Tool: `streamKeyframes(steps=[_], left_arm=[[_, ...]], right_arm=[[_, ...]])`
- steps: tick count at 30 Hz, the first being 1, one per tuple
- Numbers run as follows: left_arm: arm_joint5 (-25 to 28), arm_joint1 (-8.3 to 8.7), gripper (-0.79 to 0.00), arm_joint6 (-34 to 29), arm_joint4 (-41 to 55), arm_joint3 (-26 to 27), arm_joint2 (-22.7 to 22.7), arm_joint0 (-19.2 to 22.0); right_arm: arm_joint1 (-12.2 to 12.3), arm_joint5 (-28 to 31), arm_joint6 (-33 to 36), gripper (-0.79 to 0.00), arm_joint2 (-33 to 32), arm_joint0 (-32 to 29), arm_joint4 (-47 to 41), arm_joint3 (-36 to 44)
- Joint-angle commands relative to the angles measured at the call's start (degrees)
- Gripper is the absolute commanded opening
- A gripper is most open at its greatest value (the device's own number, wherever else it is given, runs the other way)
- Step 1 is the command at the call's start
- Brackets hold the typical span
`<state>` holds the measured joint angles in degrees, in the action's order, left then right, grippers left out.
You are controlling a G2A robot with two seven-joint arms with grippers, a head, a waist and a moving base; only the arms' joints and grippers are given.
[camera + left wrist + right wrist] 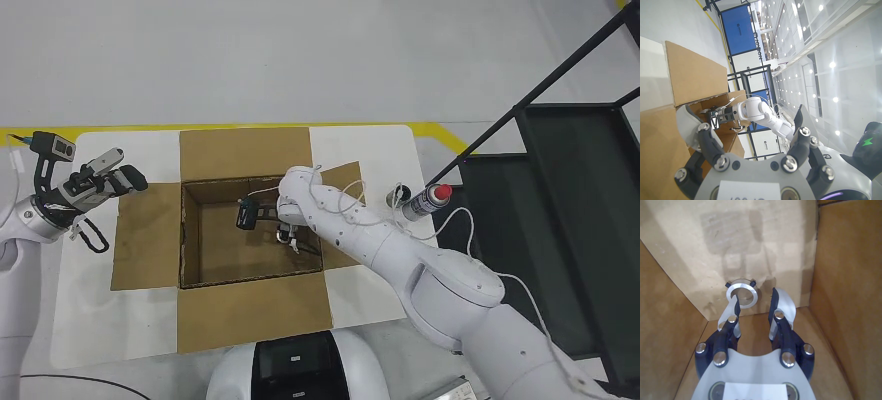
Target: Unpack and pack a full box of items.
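The open cardboard box (250, 235) stands mid-table with its flaps spread. My right arm reaches down into it. My right gripper (755, 295) is open just above the box floor, over a metal collar ring (748, 294) with small black set screws. One fingertip (736, 303) lies over the ring's hole and the other stands beside the ring. My left gripper (110, 180) hangs open and holds nothing over the table's left side, clear of the box. The left wrist view shows the left gripper (743, 115) facing the box (696, 79).
A can with a red cap (425, 202) lies on the white table (370, 150) right of the box, beside a small ring-like part (398, 192). A dark metal rack (560, 210) stands past the table's right edge. The box walls (844, 294) close in around my right gripper.
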<state>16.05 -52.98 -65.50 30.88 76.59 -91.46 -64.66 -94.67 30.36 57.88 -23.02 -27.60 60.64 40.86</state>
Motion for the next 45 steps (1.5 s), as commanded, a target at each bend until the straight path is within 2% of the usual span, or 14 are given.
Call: streamKeyframes(steps=[1, 6, 12, 20, 25, 31, 35, 41, 45], left_arm=[[0.0, 0.0, 0.0, 0.0, 0.0, 0.0, 0.0, 0.0], [0.0, 0.0, 0.0, 0.0, 0.0, 0.0, 0.0, 0.0], [0.0, 0.0, 0.0, 0.0, 0.0, 0.0, 0.0, 0.0], [0.0, 0.0, 0.0, 0.0, 0.0, 0.0, 0.0, 0.0], [0.0, 0.0, 0.0, 0.0, 0.0, 0.0, 0.0, 0.0], [0.0, 0.0, 0.0, 0.0, 0.0, 0.0, 0.0, 0.0], [0.0, 0.0, 0.0, 0.0, 0.0, 0.0, 0.0, 0.0], [0.0, 0.0, 0.0, 0.0, 0.0, 0.0, 0.0, 0.0], [0.0, 0.0, 0.0, 0.0, 0.0, 0.0, 0.0, 0.0]], right_arm=[[-0.5, 0.05, -0.24, -0.428, 0.28, 0.18, 0.17, -1.12], [-1.82, 0.28, -0.82, -0.434, 0.79, 0.48, 0.16, -4.08], [-3.15, 0.58, -2.05, -0.48, 1.13, 0.6, 0.18, -6.95], [-4.75, 0.12, -3.21, -0.785, 1.4, 0.92, 0.61, -9.98], [-5.6, -0.42, -3.12, -0.785, 1.58, 1.32, 1.31, -10.44], [-5.39, -0.84, -1.3, -0.785, 0.16, 2.02, 0.65, -5.76], [-3.6, -2.21, 1.09, -0.785, -2.09, 1.62, 1.13, 1.63], [1.04, -2.79, 3.14, -0.785, -7.3, -3.45, 3.44, 14.78], [1.04, -2.79, 3.14, -0.785, -7.3, -3.45, 3.44, 14.78]])
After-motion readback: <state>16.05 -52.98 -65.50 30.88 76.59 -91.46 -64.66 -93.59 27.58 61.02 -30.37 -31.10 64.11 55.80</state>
